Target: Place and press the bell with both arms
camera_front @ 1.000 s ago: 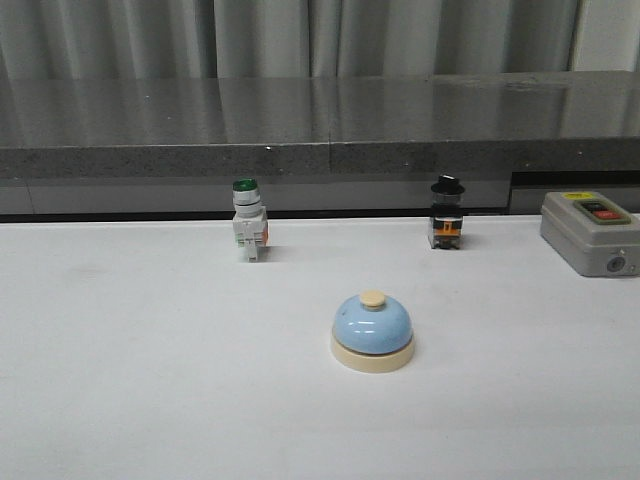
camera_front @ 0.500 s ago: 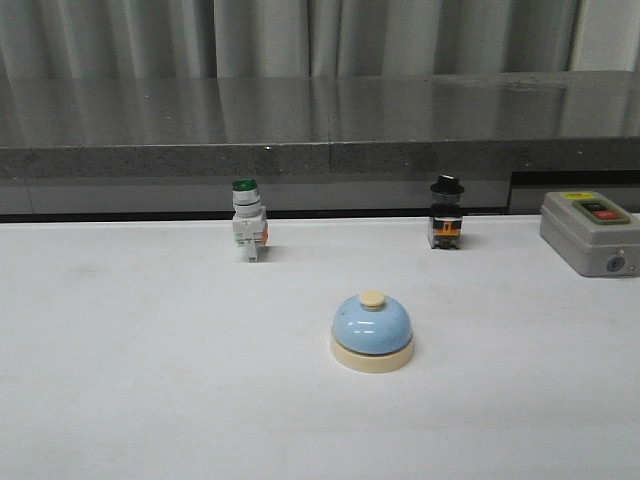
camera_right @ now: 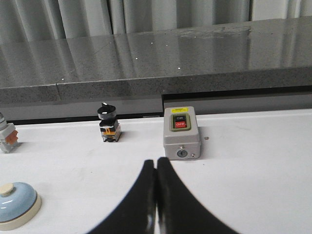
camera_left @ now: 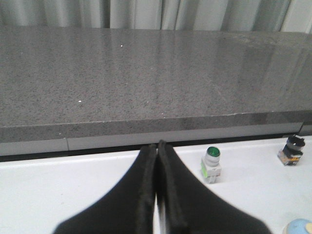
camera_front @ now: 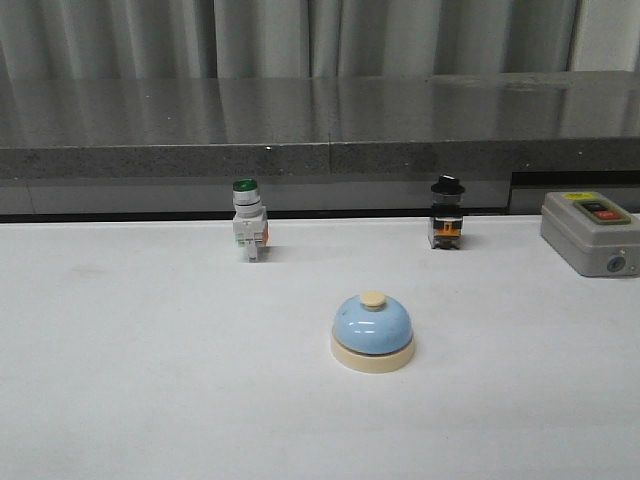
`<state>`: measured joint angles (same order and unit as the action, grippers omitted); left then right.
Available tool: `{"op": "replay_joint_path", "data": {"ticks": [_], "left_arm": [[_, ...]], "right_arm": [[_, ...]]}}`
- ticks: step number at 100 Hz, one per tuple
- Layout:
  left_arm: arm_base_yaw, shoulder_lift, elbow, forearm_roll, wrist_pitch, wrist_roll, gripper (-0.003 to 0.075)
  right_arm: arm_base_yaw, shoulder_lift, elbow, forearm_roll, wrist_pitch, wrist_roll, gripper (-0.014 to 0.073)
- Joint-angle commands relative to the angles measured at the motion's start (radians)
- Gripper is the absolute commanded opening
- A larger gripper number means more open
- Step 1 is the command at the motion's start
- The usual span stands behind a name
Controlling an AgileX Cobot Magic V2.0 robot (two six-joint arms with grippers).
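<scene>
The light-blue bell (camera_front: 372,331) with its cream base and button stands upright on the white table (camera_front: 150,380), a little right of centre. Neither arm shows in the front view. My left gripper (camera_left: 156,146) is shut and empty, held above the table; only an edge of the bell (camera_left: 298,227) shows in a corner of that view. My right gripper (camera_right: 155,162) is shut with nothing in it, and the bell (camera_right: 16,204) sits well off to its side.
A green-capped white pushbutton (camera_front: 247,232) and a black-knobbed switch (camera_front: 446,213) stand near the table's back edge. A grey box with a red button (camera_front: 592,231) sits at the back right. A dark stone ledge (camera_front: 320,130) runs behind the table.
</scene>
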<state>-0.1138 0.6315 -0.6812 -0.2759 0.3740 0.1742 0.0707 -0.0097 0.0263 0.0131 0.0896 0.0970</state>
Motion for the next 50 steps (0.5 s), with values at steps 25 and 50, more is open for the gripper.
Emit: {"op": "replay_joint_path", "data": {"ticks": [25, 50], "left_arm": [[-0.009, -0.127, 0.172, 0.330, -0.202, -0.352, -0.0020], [-0.009, -0.305, 0.368, 0.342, -0.263, -0.349, -0.0020]], "right_arm": [[-0.008, -0.015, -0.014, -0.002, -0.084, -0.004, -0.0060], [-0.008, -0.015, -0.014, -0.002, -0.084, -0.004, -0.0060]]}}
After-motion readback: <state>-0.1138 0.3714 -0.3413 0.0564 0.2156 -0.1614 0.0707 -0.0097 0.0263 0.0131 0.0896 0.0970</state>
